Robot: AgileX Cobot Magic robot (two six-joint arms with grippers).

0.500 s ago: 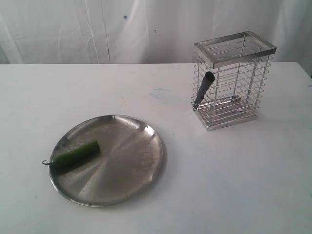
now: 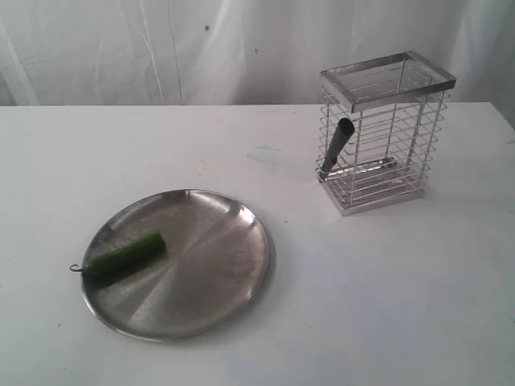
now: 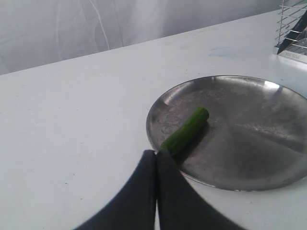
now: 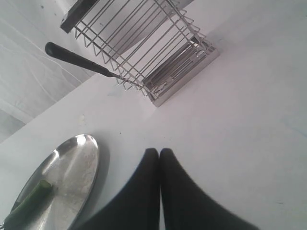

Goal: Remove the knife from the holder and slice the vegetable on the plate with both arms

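A green vegetable (image 2: 126,254) with a thin stem lies on the left part of the round steel plate (image 2: 217,265). The chrome wire holder (image 2: 385,133) stands at the back right. The knife's dark handle (image 2: 337,145) pokes out through its left side; the blade is inside the wires. Neither arm shows in the exterior view. In the left wrist view my left gripper (image 3: 157,152) is shut and empty, well short of the vegetable (image 3: 186,130) and the plate (image 3: 249,139). My right gripper (image 4: 159,151) is shut and empty above bare table, short of the holder (image 4: 144,52) and knife handle (image 4: 76,59).
A white cloth backdrop hangs behind the white table (image 2: 402,281). A faint blue smudge (image 2: 265,153) marks the table between plate and holder. The plate (image 4: 62,177) with the vegetable (image 4: 31,199) shows at the edge of the right wrist view.
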